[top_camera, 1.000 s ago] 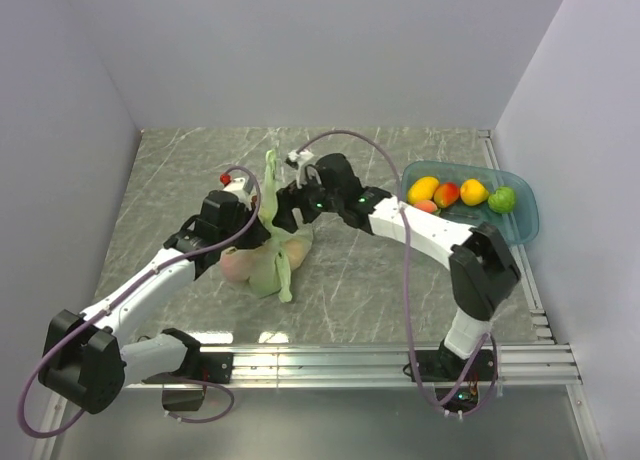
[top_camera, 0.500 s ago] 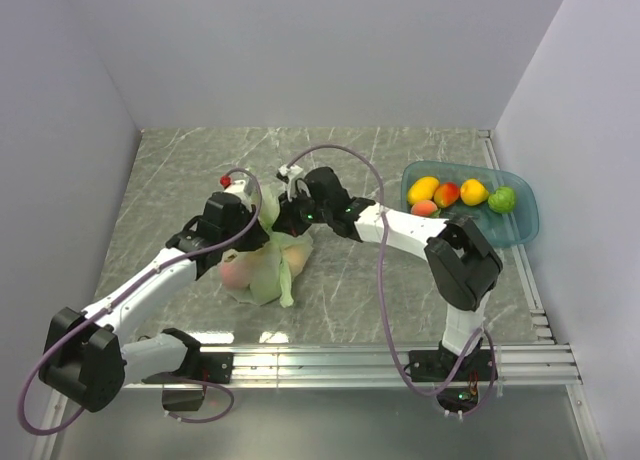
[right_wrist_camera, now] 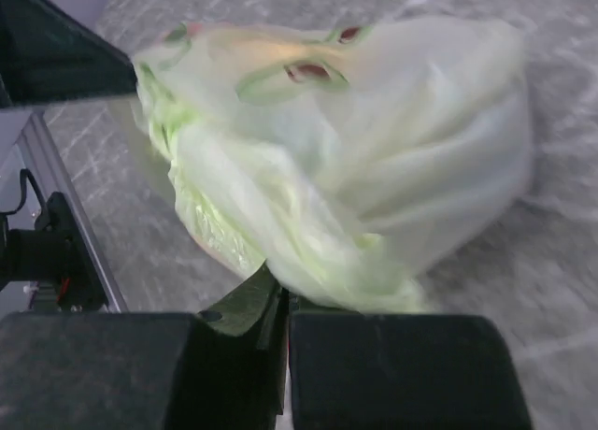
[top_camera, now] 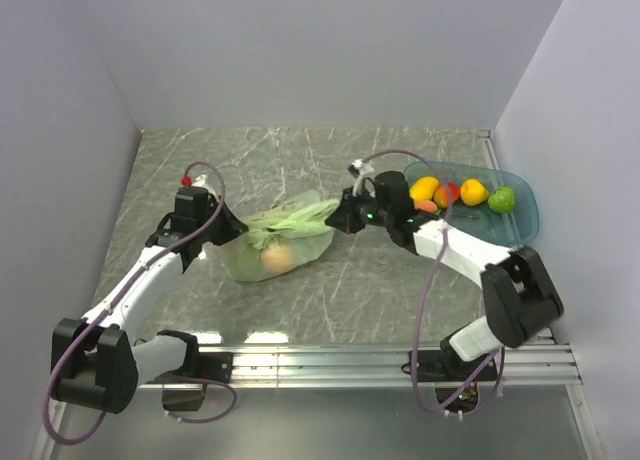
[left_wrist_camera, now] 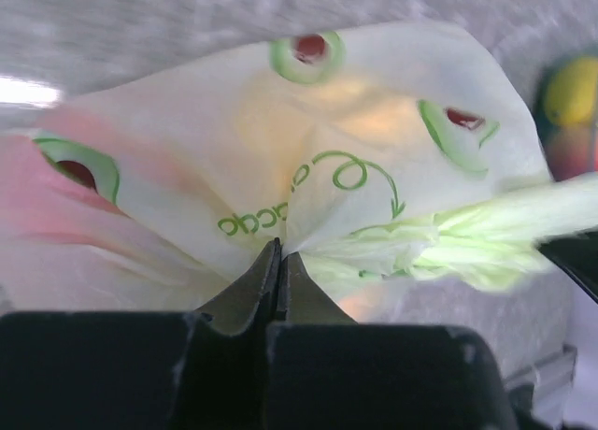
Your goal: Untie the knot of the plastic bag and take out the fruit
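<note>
A second ago the two arms were huddled together mid-surface with the plastic bag (top_camera: 278,245) hauled upright between them. Now they have drawn apart, and the bag lies low, stretched sideways across the surface (top_camera: 330,160).

The left tool (top_camera: 232,236) has swung out to the left and is pinched tight on the film at the bag's left end. The right tool (top_camera: 338,221) has backed off toward the blue tray (top_camera: 522,228) and is clamped on the green plastic at the bag's right end. The knot (top_camera: 298,218) shows as a twisted green bunch pulled along the top of the bag; I cannot tell whether it is still tied. A round orange-pink fruit (top_camera: 277,259) shows through the film, still inside.

The bag sits mid-surface, well clear of both side walls. There is bare marble behind it and more in front, toward the rail. The tight spot is on the right, where the right arm's wrist sits just beside the tray's left rim and the fruit lying in it.
</note>
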Available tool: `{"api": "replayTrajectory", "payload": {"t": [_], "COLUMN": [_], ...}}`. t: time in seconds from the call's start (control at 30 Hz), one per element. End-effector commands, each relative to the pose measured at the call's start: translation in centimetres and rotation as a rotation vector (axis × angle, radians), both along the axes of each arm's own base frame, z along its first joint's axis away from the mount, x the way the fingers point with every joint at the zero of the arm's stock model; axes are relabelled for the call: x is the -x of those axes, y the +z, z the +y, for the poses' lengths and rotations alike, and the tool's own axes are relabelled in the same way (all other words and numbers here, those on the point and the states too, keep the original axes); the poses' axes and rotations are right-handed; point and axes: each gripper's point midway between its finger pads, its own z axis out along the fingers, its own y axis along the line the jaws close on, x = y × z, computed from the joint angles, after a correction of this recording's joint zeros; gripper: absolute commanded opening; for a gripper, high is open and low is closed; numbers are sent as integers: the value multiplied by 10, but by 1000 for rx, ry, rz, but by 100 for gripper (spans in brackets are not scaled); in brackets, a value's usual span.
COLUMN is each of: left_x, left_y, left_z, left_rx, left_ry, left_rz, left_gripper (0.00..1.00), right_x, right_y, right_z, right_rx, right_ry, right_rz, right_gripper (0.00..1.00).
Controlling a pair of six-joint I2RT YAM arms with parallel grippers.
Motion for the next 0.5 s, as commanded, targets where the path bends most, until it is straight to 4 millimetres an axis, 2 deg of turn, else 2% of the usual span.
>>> {"api": "replayTrajectory", "payload": {"t": [0.0, 0.07, 0.1, 0.17, 0.23, 0.27, 0.3, 0.33, 0.37, 0.4, 0.43, 0.47], "left_x": [-15, -20, -22, -26, -28, -31, -33, -38, -38, -39, -39, -40], "left_y": [-10, -5, -4, 0, 3, 6, 11, 20, 28, 37, 54, 62], "left_z": [66, 80, 93, 113, 125, 124, 113, 106, 96, 87, 67, 67], "left_rx": [-119, -106, -99, -81, -75, -76, -45, -31, -10, 8, 35, 37], "left_ry": [233, 278, 318, 373, 390, 371, 310, 273, 233, 194, 123, 126], "left_rz": [49, 54, 58, 53, 49, 37, 18, -23, -49, -82, -138, -160], "left_gripper": [1, 1, 1, 1, 1, 1, 1, 6, 22, 32, 59, 59], "right_x": [-12, -16, -22, -24, -21, -14, -9, 1, 7, 12, 21, 27], "right_y": [4, 13, 11, 20, 22, 33, 35, 38, 40, 39, 41, 42], "right_z": [-58, -88, -115, -152, -173, -164, -157, -138, -129, -119, -98, -88], "right_rx": [39, 36, 50, 53, 65, 40, 34, 35, 44, 61, 90, 102], "right_ry": [-216, -341, -433, -603, -675, -617, -583, -513, -474, -439, -372, -332], "right_rz": [12, -4, 15, 10, 19, -3, -4, -11, -12, -13, -33, -33], "right_gripper": [0, 0, 0, 0, 0, 0, 0, 0, 0, 0, 14, 14]}}
